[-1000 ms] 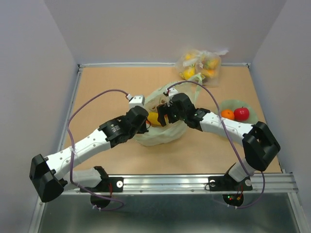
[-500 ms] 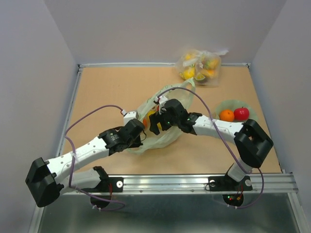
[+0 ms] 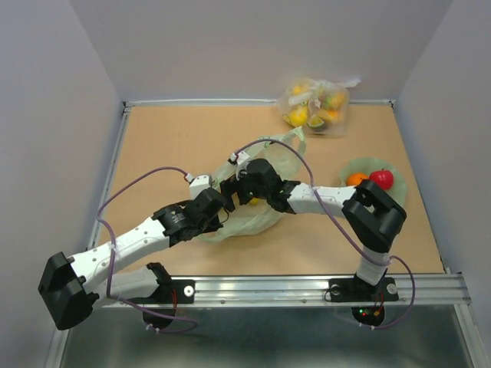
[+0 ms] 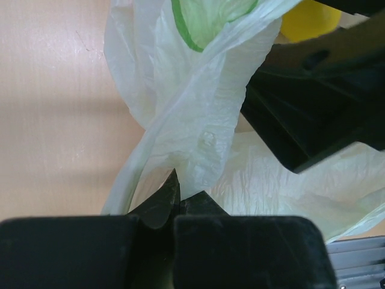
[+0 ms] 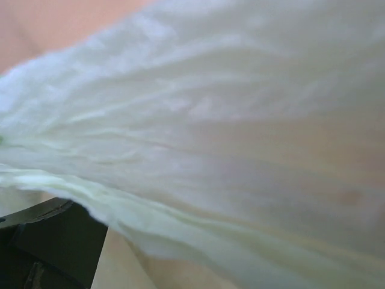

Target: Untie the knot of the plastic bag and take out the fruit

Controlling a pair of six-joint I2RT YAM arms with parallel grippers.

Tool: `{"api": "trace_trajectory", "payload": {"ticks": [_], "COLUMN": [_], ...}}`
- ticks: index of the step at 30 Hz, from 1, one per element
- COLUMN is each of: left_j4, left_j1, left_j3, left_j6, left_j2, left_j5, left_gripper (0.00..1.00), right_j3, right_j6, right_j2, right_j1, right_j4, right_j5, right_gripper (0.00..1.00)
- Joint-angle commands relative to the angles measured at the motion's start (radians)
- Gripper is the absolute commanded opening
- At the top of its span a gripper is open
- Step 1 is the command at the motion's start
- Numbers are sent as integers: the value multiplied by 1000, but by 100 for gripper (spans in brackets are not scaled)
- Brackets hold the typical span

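The pale green plastic bag [image 3: 257,215] lies crumpled mid-table, one handle loop [image 3: 294,142] lying loose toward the back. No tied knot shows. My left gripper [image 3: 220,202] is at the bag's left edge, and in the left wrist view it [image 4: 178,188] is shut on a fold of the bag's film [image 4: 192,114]. My right gripper [image 3: 239,186] is pushed into the bag's mouth; its wrist view shows mostly bag film [image 5: 228,132], with a black finger at the lower left. A yellow fruit [image 4: 310,18] shows by the right gripper's black body [image 4: 319,102]. An orange fruit [image 3: 357,179] and a red fruit [image 3: 381,179] sit on a green plate [image 3: 368,165].
A clear bag [image 3: 314,103] with yellow fruit lies at the back wall. The green plate is at the right. A raised rim [image 3: 115,169] borders the table on the left. The purple cables [image 3: 138,184] arch over both arms.
Both grippers have moved left and toward the near edge, the left one dragging the bag slightly with it. The right arm has stretched further left into the bag. The yellow fruit is now mostly hidden from above.
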Motion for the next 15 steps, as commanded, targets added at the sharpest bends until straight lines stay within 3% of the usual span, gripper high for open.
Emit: {"api": "trace_trajectory", "payload": {"ticks": [1, 15], "left_j4": [-18, 0], "left_j1": [5, 5], "left_j3": [55, 62], "left_j6": [-6, 18], "left_j2": [-4, 25], "left_j5": [-41, -22], "left_gripper": [0, 0], "right_j3": [57, 106], "right_j6": [34, 18], "right_j2": [64, 239], "right_j1": [6, 6], "right_j4": [183, 344], "right_j5": [-3, -9], "right_gripper": [100, 99]}}
